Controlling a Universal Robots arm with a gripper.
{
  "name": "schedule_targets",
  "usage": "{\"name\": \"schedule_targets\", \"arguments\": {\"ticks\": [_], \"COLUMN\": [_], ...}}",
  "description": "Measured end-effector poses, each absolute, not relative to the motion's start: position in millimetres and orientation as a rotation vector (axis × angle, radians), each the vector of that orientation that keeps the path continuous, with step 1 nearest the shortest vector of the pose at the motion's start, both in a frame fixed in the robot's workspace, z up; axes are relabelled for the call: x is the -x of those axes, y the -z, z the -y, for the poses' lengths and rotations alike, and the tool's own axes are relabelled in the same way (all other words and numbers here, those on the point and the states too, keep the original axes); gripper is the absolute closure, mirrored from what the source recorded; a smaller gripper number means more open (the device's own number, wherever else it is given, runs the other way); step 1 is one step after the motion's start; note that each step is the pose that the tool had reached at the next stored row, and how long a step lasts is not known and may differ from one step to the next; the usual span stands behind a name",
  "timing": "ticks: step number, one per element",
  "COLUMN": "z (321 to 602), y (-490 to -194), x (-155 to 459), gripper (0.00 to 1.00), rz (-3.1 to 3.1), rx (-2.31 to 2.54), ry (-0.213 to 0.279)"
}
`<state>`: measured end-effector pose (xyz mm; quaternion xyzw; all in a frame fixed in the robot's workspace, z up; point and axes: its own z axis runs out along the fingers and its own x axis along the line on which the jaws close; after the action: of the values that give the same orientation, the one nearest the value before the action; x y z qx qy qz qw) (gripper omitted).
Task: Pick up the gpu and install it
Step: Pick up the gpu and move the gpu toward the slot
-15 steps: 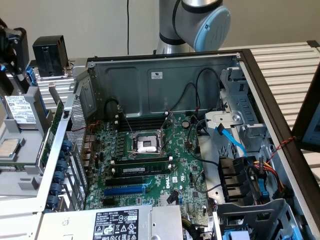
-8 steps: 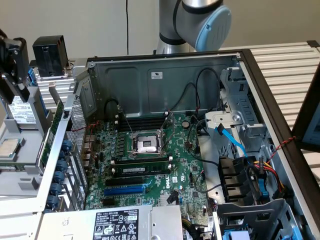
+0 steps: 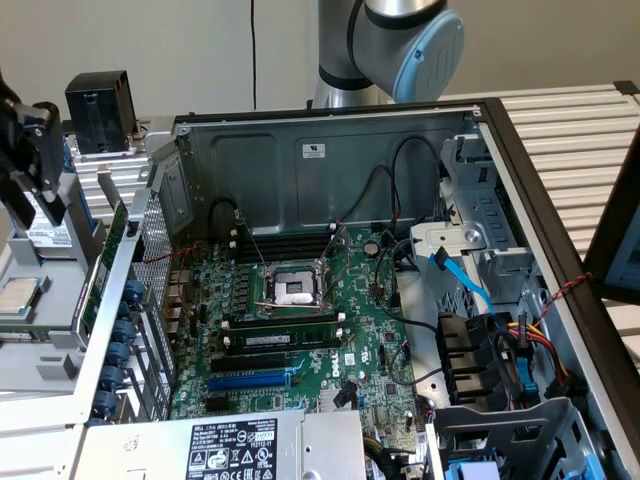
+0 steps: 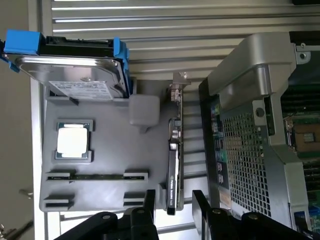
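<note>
Wrist view: spread claw (image 4: 173,196) seemingly straddles gpu (image 4: 174,150).

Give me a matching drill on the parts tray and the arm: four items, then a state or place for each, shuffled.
1 graphics card
2 processor chip
3 hard drive
4 gripper

A held in a blue frame
B open
C standing on edge
D lying flat in a square pocket

Pairs: 1-C, 2-D, 3-A, 4-B
</note>
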<state>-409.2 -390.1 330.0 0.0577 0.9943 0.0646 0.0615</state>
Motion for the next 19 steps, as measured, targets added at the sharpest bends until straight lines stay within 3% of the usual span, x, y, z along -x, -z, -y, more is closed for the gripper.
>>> {"name": "schedule_targets", "arguments": {"ticks": [19], "z": [387], "y": [-296], "x": [399], "gripper": [0.58], "rz": [-2.994], "rx": [-0.283], "ry": [-0.204]}}
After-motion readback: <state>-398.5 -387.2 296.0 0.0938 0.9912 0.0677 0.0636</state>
